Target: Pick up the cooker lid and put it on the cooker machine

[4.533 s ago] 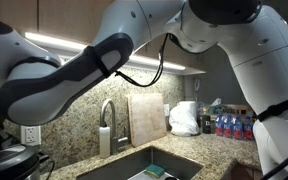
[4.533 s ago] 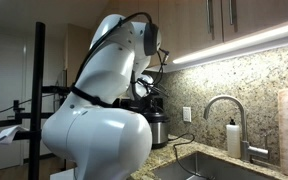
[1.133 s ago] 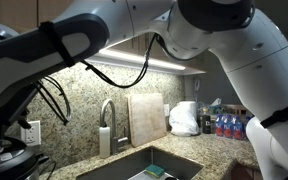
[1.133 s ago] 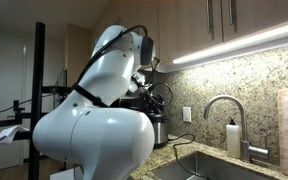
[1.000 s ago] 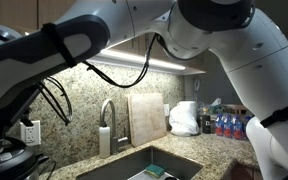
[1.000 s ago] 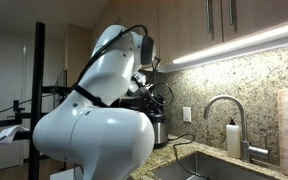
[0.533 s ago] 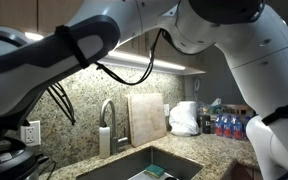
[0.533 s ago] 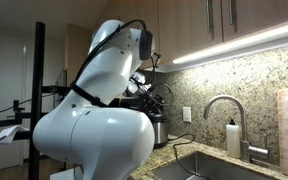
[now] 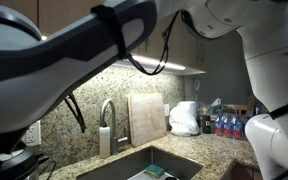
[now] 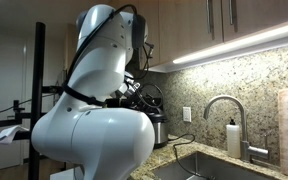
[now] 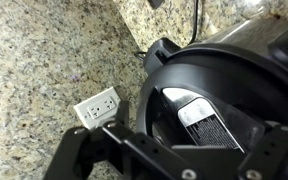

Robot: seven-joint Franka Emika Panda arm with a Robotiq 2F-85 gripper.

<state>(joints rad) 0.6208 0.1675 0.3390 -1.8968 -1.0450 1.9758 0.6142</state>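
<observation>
The wrist view looks down on the black cooker lid (image 11: 174, 75), which sits on the steel cooker machine (image 11: 254, 35). A black handle (image 11: 209, 122) arches over a silver label on it. My gripper (image 11: 182, 165) hangs just above the lid, open, with one black finger (image 11: 79, 155) to the left of the handle and the other at the right edge. Nothing is between the fingers. In an exterior view the cooker machine (image 10: 158, 130) stands on the counter behind my white arm, with the gripper (image 10: 134, 92) over it.
A wall outlet (image 11: 97, 107) sits on the granite backsplash beside the cooker. Farther along the counter are a faucet (image 9: 107, 115), a sink (image 9: 154, 165), a leaning cutting board (image 9: 147, 118), a white bag (image 9: 184, 118) and bottles (image 9: 229, 125). Cabinets hang overhead.
My arm has moved over the last second, with the upper links swinging up and nearer one exterior camera. The lid stays on the cooker.
</observation>
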